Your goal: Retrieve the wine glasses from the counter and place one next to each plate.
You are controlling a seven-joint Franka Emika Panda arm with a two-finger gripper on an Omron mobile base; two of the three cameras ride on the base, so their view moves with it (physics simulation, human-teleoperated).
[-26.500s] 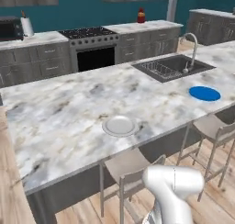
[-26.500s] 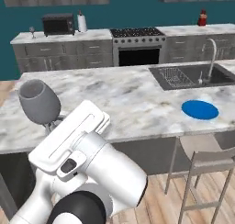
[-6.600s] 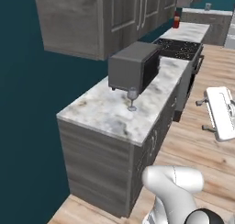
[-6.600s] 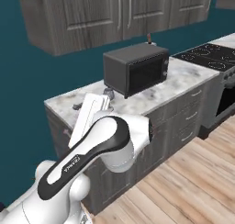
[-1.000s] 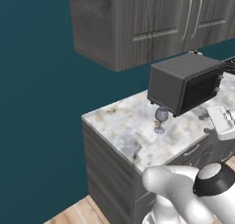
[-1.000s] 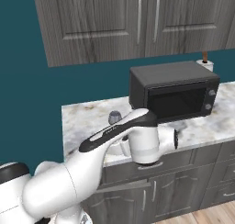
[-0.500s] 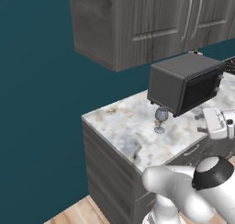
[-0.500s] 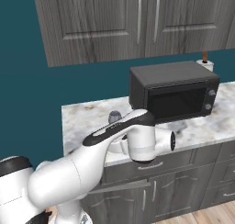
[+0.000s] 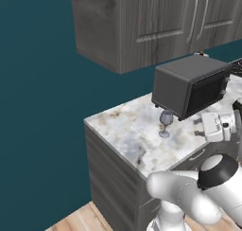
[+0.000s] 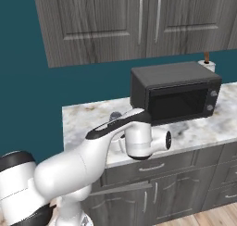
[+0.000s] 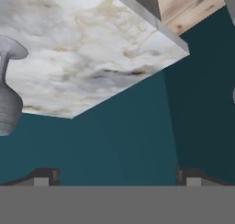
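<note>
One wine glass (image 9: 165, 123) stands upright on the marbled counter (image 9: 127, 135), just in front of the microwave's left corner. In the right base view the wine glass (image 10: 115, 116) peeks out behind my forearm. My white hand (image 9: 213, 126) hovers over the counter's front part, to the right of the glass and apart from it. In the rolled hand view the gripper (image 11: 117, 177) is open with nothing between its tips, and the glass (image 11: 6, 92) sits at the left edge over the counter (image 11: 92, 48). The plates are out of view.
A dark microwave (image 9: 191, 85) stands on the counter right behind the glass. Grey wall cabinets (image 9: 142, 26) hang above it. A paper towel roll (image 10: 207, 63) stands behind the microwave. The counter stands with its back edge against a teal wall (image 9: 42, 107).
Since the oldest frames the base has driven from the island to this short counter. Over the last second my hand has slid a little left, toward the glass.
</note>
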